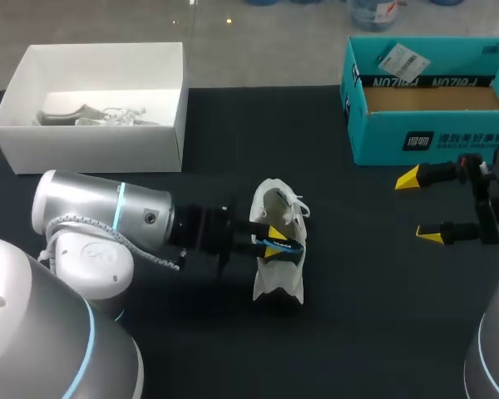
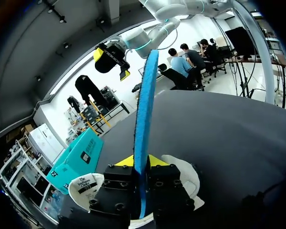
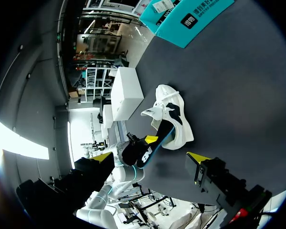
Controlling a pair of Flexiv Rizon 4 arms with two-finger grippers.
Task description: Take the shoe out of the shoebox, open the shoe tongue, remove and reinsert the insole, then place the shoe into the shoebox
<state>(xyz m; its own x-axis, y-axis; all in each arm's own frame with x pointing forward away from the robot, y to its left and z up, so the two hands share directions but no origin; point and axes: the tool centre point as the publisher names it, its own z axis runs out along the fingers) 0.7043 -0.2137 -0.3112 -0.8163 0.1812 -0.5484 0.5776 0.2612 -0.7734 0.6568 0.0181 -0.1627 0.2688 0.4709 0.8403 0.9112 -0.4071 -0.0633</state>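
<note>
- Left tool [image 1: 272, 241] pinches the blue insole [image 2: 144, 109] at the white shoe [image 1: 276, 281], mid-surface; the unsteadied shoe may tip.
- Right tool [image 1: 423, 208] gapes wide near the right edge.

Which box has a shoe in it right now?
The white box at far left: a pale shoe lies inside. The teal box at far right shows only its bare brown floor.

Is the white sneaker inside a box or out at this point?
Out: the white lace-up sneaker sits on the black table at the left gripper, which grips a thin blue insole.
</note>
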